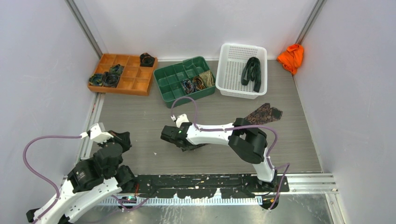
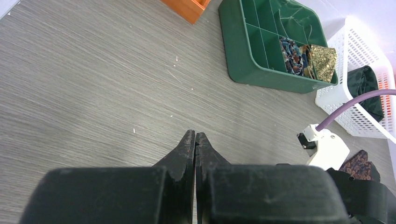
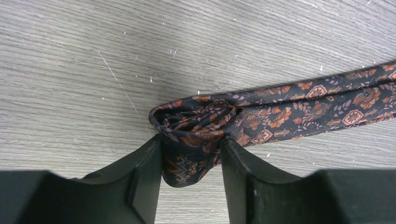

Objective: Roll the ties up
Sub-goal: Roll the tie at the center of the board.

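Open counter (image 1: 135,114) runs from the left gripper (image 2: 195,136) to the far row: orange organizer (image 1: 122,90), green organizer (image 1: 175,74), white basket (image 1: 229,70). The right arm (image 1: 212,133) bars the centre, and the tie (image 1: 264,113) trailing behind it probably blocks low passes on the right.

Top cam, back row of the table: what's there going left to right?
Orange plastic compartment tray → green plastic compartment tray → white perforated plastic basket, holding a loose dark green tie → bright orange cloth lump in the far right corner.
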Motion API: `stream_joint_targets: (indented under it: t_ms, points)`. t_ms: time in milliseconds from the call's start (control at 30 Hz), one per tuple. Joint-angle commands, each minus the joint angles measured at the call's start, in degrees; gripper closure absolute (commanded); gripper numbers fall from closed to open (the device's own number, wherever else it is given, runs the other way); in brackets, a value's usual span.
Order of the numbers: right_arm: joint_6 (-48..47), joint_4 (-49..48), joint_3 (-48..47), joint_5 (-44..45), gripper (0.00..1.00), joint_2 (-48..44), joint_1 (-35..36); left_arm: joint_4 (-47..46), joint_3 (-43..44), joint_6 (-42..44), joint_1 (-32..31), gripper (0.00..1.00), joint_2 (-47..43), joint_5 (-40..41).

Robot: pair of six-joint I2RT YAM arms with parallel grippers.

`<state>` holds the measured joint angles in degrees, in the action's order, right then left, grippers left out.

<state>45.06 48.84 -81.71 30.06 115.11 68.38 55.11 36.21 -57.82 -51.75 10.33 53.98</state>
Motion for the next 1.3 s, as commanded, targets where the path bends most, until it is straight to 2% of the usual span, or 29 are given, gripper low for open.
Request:
stream_joint_targets:
  t_ms: [0, 200, 300, 333, 533, 833, 1067, 1267]
  points:
    - [1.91, -1.12, 1.04, -1.08, 0.51, 0.34, -1.61, -2.68, 0.13, 1.13, -0.14, 1.0, 1.01, 1.6]
    - [1.39, -8.95, 6.55, -6.91, 0.71, -3.3, -4.79, -5.0, 0.54, 3.02, -0.14, 1.0, 2.21, 1.1]
    - [-1.05, -14.67, 9.66, -11.13, 0.87, -6.02, -5.73, -6.17, 0.88, 3.73, -0.14, 1.0, 3.22, 0.74]
    - [-1.97, -16.87, 10.43, -13.38, 0.89, -7.08, -5.91, -6.75, 0.96, 4.11, -0.13, 1.0, 3.62, 0.65]
    - [-2.36, -30.73, 14.57, -29.8, 0.89, -11.16, -6.45, -10.15, 2.16, 6.33, -0.16, 1.0, 6.35, -0.07]
    - [6.58, -53.69, 24.51, -48.48, 0.89, -12.58, -9.39, -15.94, 3.63, 10.12, -0.18, 1.0, 11.77, -1.66]
    - [11.75, -66.66, 33.83, -52.85, 0.87, -13.55, -13.3, -19.55, 3.63, 10.89, -0.19, 1.0, 15.7, -3.78]
    - [11.87, -68.35, 38.84, -54.08, 0.85, -15.31, -17.5, -22.18, 3.29, 11.15, -0.14, 1.0, 18.13, -5.48]
